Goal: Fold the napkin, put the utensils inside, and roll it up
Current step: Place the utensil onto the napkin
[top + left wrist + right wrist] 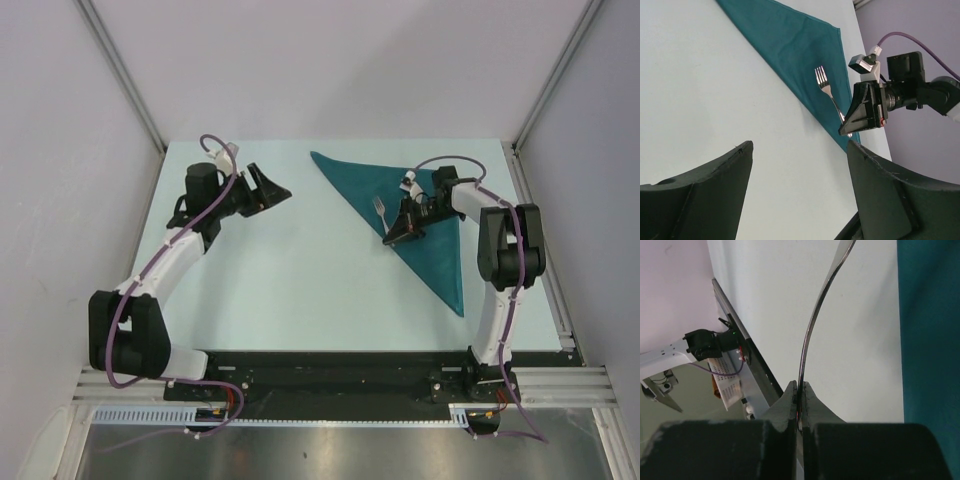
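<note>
The teal napkin (420,215) lies folded into a triangle at the right of the table; it also shows in the left wrist view (790,55) and at the right edge of the right wrist view (930,330). My right gripper (397,238) is shut on the handle of the silver fork (381,212), whose tines rest over the napkin's left edge (824,82). In the right wrist view the fork's handle (812,320) runs up from between my closed fingers (799,392). My left gripper (275,190) is open and empty, held above the table at the left of the napkin (799,150).
The pale table (300,270) ends at a black rail (330,365) along the near side. Grey walls and metal posts enclose the back and sides. The right arm's upright link (505,250) stands beside the napkin's lower tip.
</note>
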Action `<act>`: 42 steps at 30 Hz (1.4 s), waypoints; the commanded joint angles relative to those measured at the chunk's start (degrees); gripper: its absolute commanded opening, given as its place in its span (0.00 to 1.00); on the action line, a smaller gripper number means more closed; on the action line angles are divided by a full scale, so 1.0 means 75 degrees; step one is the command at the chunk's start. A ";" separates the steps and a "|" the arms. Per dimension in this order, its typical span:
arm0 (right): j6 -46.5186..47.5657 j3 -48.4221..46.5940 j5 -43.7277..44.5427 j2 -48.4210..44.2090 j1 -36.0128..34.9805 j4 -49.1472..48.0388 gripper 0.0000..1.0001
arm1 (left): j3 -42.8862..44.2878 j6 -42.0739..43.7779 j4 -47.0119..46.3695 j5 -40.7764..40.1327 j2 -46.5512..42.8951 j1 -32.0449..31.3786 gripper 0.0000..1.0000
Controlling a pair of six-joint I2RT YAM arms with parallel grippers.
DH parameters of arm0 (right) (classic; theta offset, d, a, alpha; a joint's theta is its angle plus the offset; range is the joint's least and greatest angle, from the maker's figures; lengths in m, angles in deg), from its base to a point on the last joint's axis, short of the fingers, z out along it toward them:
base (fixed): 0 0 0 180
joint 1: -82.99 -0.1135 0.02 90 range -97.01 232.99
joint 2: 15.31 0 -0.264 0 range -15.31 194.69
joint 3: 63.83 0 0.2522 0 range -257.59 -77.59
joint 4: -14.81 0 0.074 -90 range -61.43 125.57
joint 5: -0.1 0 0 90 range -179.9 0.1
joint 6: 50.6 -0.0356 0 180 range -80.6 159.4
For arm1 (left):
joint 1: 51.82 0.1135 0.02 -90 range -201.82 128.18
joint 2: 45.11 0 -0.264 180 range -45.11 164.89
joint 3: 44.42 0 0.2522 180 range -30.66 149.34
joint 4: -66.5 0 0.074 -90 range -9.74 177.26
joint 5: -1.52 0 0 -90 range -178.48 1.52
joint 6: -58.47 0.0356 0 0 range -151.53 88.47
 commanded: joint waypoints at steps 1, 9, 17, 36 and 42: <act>0.0716 -0.0510 -0.0642 0.0281 0.0406 0.0999 0.00 | 0.0358 0.0208 0.0045 0.0325 -0.0282 0.0031 0.80; 0.1653 -0.1494 -0.0642 0.1430 0.0688 0.2101 0.00 | 0.0428 0.0313 0.0056 0.0349 -0.0352 0.0043 0.80; 0.2309 -0.2525 -0.0736 0.2344 0.0712 0.2898 0.00 | 0.0464 0.0383 0.0291 0.0348 -0.0271 0.0054 0.80; 0.2825 -0.4271 -0.0490 0.3786 0.0501 0.4000 0.05 | 0.0534 0.0419 0.0361 0.0372 -0.0212 0.0054 0.80; 0.2685 -0.5009 -0.0467 0.4302 0.0454 0.4222 0.05 | 0.0545 0.0430 0.0373 0.0384 -0.0188 0.0054 0.80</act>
